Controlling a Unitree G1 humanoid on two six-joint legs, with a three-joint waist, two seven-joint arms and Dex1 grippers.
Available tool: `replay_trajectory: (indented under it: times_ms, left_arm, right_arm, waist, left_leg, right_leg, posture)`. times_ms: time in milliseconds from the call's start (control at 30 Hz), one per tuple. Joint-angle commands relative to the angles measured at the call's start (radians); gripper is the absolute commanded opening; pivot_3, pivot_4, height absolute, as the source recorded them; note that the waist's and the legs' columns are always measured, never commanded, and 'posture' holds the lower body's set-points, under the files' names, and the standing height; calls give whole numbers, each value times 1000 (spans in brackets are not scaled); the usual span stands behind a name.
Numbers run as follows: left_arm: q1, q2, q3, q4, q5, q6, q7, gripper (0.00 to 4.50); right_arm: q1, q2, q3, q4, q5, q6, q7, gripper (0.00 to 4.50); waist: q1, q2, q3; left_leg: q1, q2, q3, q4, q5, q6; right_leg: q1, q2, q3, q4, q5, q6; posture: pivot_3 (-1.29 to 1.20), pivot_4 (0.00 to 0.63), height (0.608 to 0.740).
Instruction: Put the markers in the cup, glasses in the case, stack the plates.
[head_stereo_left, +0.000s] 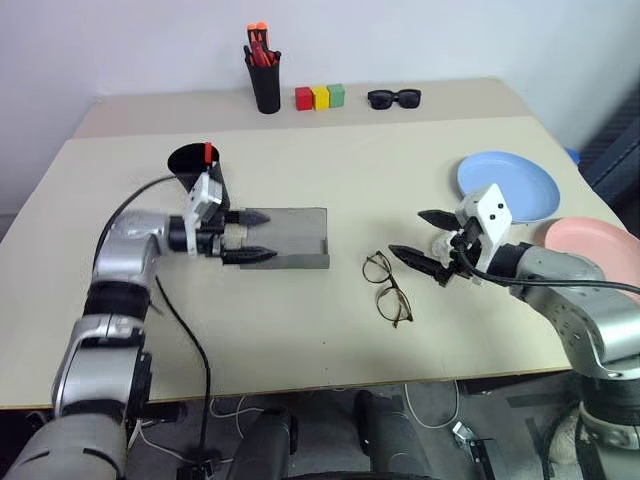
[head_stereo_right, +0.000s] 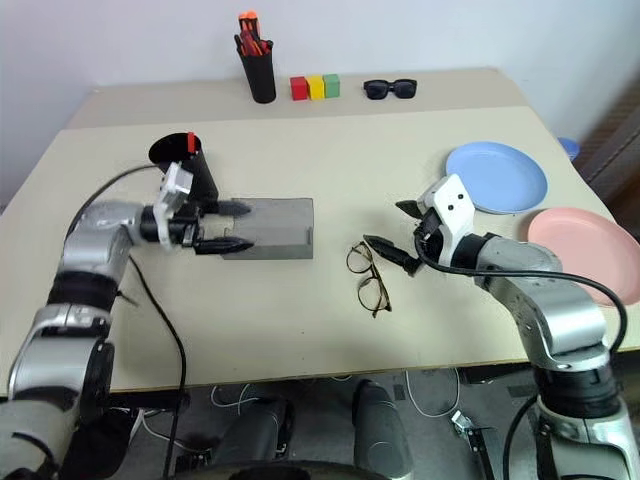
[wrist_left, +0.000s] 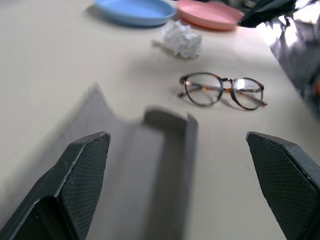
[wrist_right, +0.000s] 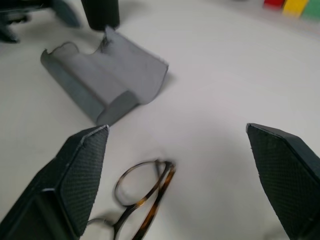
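I see the wide beige table carrying everything. Near its right edge lie the two round shallow plates: the light blue plate is farther back, and the pink plate is nearer to me, just beside it and not stacked on it. The grey felt-like spectacle case lies open left of the table's middle. Just behind its left end stands the wide tapered black plastic cup, and a marker with a red end sticks up from it. My left gripper hovers over the left end of the case, fingers spread wide and holding nothing. My right gripper hangs just right of the thin dark wire-framed glasses, also released and empty. The glasses lie folded on the table between the case and the plates.
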Motion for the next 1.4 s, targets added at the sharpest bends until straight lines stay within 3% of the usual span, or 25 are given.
replay_trajectory:
  times_ms: [33,167,300,433,733,1133,1400]
  left_arm:
    - [41,40,44,-225,-96,143,57,4478]
    - [94,55,43,-342,-145,177,78,4478]
    - [120,83,68,-371,-231,213,17,4478]
    - [153,85,49,-366,-224,120,-22,4478]
    - [140,69,39,-393,-257,111,-16,4478]
    - [116,11,24,-355,-255,55,-16,4478]
    - [116,6,22,-351,-249,29,-11,4478]
  right_arm:
    - [-15,-19,-62,-139,109,202,-69,4500]
    - [-67,-28,-55,-167,147,409,-152,4500]
    - [-150,59,-66,-105,119,531,-273,4500]
    - [-192,90,-27,-26,31,587,-370,4500]
    - [-264,146,-37,-36,15,723,-390,4500]
    - [-257,284,-128,-10,196,732,-501,4500]
    - [-190,133,-62,-4,392,732,-508,4500]
  waist:
    - [8,0,0]
    - [10,0,0]
    - [1,0,0]
    - [2,0,0]
    - [2,0,0]
    - [2,0,0]
    - [1,0,0]
  left_leg:
    - [0,0,0,0,0,0]
    - [1,0,0,1,0,0]
    - [1,0,1,1,0,0]
    - [2,0,2,-1,0,0]
    - [0,0,2,-1,0,0]
    - [0,0,2,-1,0,0]
    - [0,0,2,-1,0,0]
  right_leg:
    - [0,0,0,0,0,0]
    - [3,-1,0,-3,0,0]
    - [2,0,0,-2,-1,-1]
    - [1,0,0,-2,-1,-2]
    - [0,0,0,-2,-1,-2]
    - [0,0,0,-2,-1,-2]
    - [0,0,0,-3,-1,-2]
  posture:
    - [0,150,740]
    - [0,150,740]
    - [0,150,740]
    - [0,150,740]
    - [0,150,740]
    - [0,150,740]
    - [0,150,740]
